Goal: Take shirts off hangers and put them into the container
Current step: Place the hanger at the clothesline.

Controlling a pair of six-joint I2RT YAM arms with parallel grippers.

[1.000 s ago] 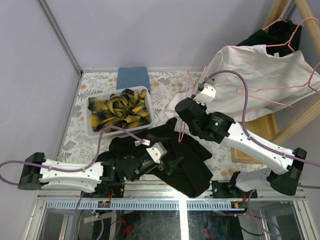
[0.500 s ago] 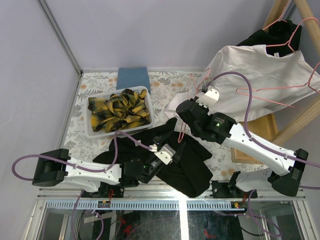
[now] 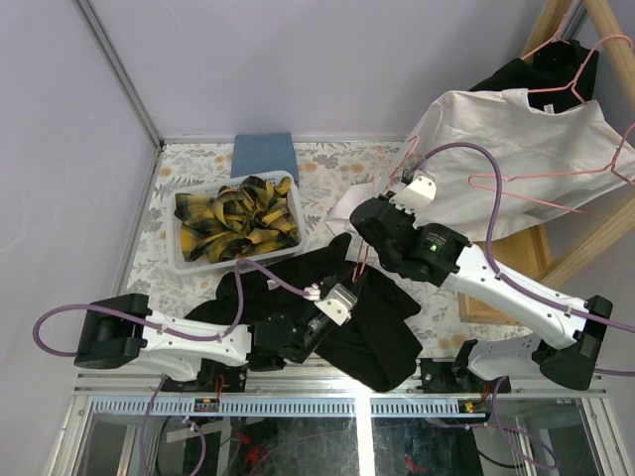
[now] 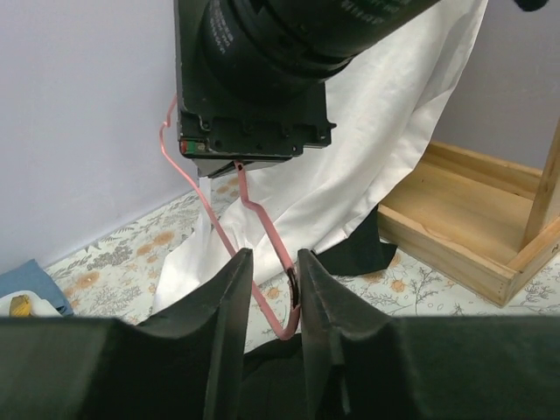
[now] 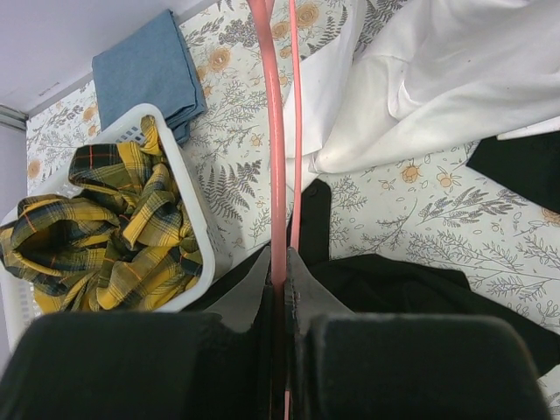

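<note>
Passing the empty hanger [image 5: 275,131] from the right gripper to the left is the step in hand, at near centre, right of the container [image 5: 197,210] (plaid shirt already inside). The right gripper [image 5: 278,262] is clamped on the wire. The left gripper [image 4: 269,271], wide a second ago, has reached rightward and narrowed astride the hanger's lower bend, not visibly pinching. Next it needs to close on the bend and take the hanger.

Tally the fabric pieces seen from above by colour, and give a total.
Yellow-and-black plaid shirt: 1
White shirt: 1
Black shirts: 2
Blue cloth: 1
Total: 5
</note>
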